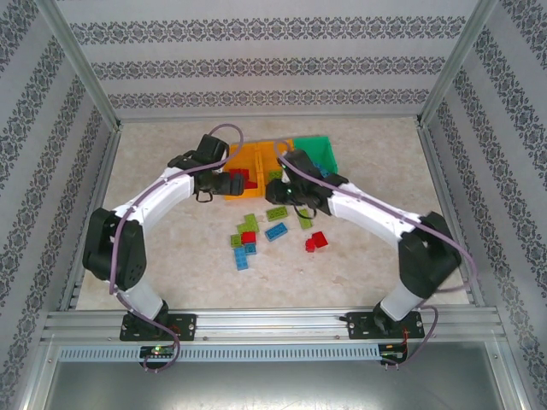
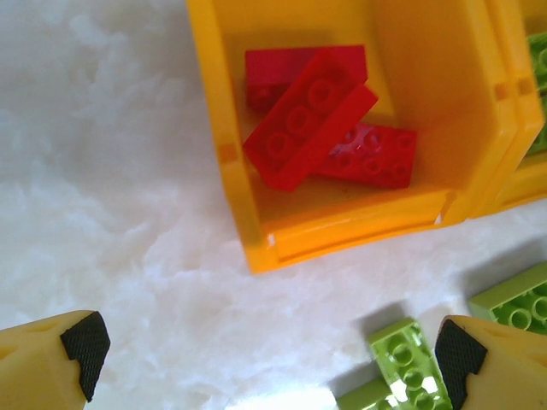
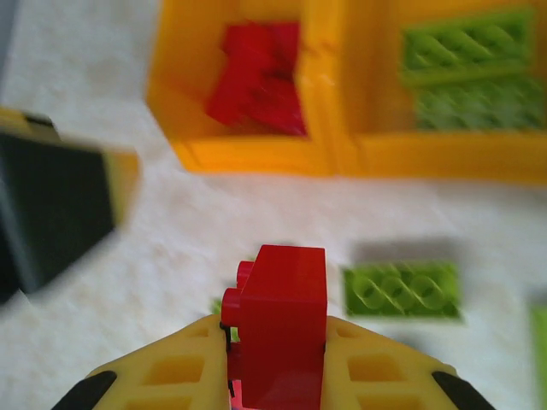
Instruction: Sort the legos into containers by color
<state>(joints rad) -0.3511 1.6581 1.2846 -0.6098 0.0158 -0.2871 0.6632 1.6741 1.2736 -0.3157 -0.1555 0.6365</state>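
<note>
Pale mottled tabletop [image 3: 171, 256]. Right gripper [image 3: 275, 363] clamped on a small red studded plastic brick [image 3: 282, 312], long axis pointing forward. The orange-yellow plastic bin [image 3: 248, 155] of red bricks [image 3: 256, 77] lies ahead, slightly left. Left gripper [image 2: 269, 354] gapes empty, nearer that bin.

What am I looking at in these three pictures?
Two robot arms, a left arm and a right arm, are bolted at a table's edge and sort small studded plastic bricks by colour. The wide picture comes from a camera above and behind them; the other two from a camera on each wrist. Loose red, blue and lime green bricks lie on the pale marbled table. Beyond stand two orange-yellow plastic bins, one holding red bricks, one lime green ones, and a green plastic bin. The left gripper is open and empty. The right gripper is shut on a red plastic brick.
</note>
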